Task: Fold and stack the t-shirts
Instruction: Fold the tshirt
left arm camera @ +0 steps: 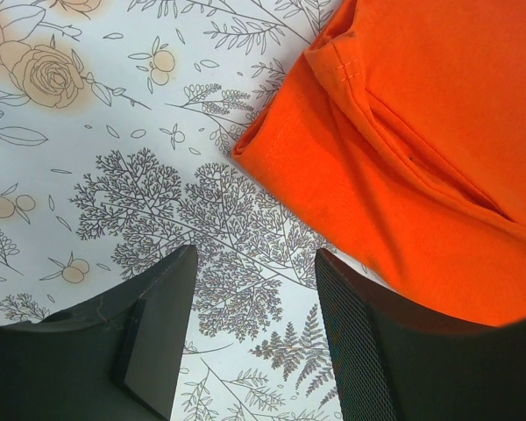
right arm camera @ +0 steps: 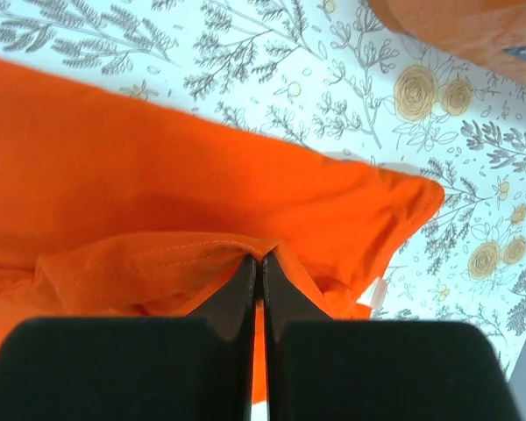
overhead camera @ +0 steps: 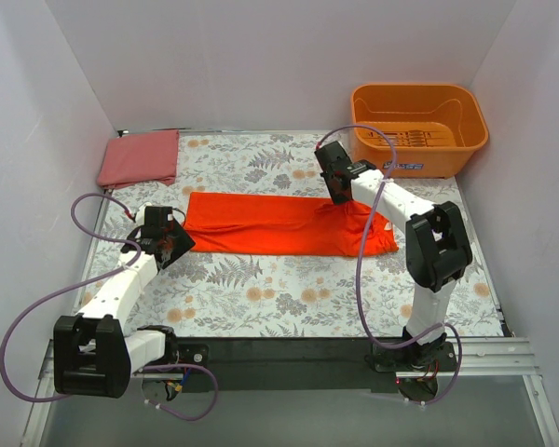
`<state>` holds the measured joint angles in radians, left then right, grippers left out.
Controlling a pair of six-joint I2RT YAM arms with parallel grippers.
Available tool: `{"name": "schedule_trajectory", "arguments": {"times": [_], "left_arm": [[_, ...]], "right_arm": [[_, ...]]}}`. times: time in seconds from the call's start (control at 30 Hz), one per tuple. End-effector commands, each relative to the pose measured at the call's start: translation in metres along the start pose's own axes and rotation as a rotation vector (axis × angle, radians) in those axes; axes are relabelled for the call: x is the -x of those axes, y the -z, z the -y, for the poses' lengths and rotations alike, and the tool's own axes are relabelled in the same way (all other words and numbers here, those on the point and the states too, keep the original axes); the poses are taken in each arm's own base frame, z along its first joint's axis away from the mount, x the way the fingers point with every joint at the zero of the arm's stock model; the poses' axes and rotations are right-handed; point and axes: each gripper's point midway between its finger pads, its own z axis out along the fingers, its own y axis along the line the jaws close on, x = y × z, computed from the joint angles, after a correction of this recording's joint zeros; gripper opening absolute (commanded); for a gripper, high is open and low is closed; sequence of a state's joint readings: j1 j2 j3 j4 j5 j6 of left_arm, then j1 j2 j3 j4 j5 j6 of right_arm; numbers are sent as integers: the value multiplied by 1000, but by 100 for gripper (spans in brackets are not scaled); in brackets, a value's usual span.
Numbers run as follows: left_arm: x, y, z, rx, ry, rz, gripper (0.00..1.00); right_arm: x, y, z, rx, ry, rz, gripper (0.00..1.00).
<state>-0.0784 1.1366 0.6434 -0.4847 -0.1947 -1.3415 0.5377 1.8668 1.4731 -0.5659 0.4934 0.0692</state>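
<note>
Tabletop [right arm camera: 272,53]: right fingers [right arm camera: 239,294] seemingly tight on t-shirt [right arm camera: 158,175]

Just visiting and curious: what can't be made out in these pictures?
- Top view: the right arm hides part of the right end of the vivid orange-red cloth t-shirt.
- Top view: the label on the rigid orange plastic tub is too small to read.
- Left wrist view: the t-shirt runs past the right edge and behind the left pincer.
- Right wrist view: the shut right pincer hides how much cloth it grips.

surface: floral-print table [overhead camera: 261,298] | on it: orange-red t-shirt [overhead camera: 279,225], folded pinkish-red t-shirt [overhead camera: 138,158], orange tub [overhead camera: 452,160]
</note>
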Motion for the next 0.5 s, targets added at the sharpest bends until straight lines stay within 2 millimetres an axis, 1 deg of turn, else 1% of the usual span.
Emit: {"name": "schedule_trajectory", "arguments": {"times": [0.0,0.03,0.1,0.13,0.17,0.2,0.23,0.27,0.3,0.33,0.37,0.4,0.43,0.47], "left_arm": [[2,-1,2,-10,-7,13,55],[1,-2,2,-8,-8,7,55],[-1,-3,2,-7,-8,0,55],[-2,-4,2,-3,-8,-8,55],[-4,-5,2,-3,-5,-17,55],[-4,-5,2,-2,-4,-18,55],[-5,-5,1,2,2,-18,55],[-5,-6,1,8,13,-21,55],[-5,-6,1,10,20,-22,55],[-6,-7,1,14,24,-26,55],[-5,-9,1,20,31,-31,55],[-5,-10,1,26,41,-34,55],[-2,-11,0,34,52,-36,55],[1,-12,1,34,62,-35,55]], "right_arm": [[31,-3,7,-10,-29,69,6],[36,-3,8,-7,-36,80,14],[37,-7,5,10,-39,74,27],[36,-7,5,16,-47,73,37],[35,-4,4,35,-59,74,41],[34,-3,7,43,-77,73,44],[31,0,8,56,-113,69,50],[23,7,9,86,-136,66,52],[18,9,18,91,-172,59,53],[11,11,21,104,-206,52,54],[-3,20,24,135,-257,42,57],[-15,19,35,139,-311,26,58],[-20,20,39,160,-352,34,61],[-20,36,41,219,-426,67,63]]}}
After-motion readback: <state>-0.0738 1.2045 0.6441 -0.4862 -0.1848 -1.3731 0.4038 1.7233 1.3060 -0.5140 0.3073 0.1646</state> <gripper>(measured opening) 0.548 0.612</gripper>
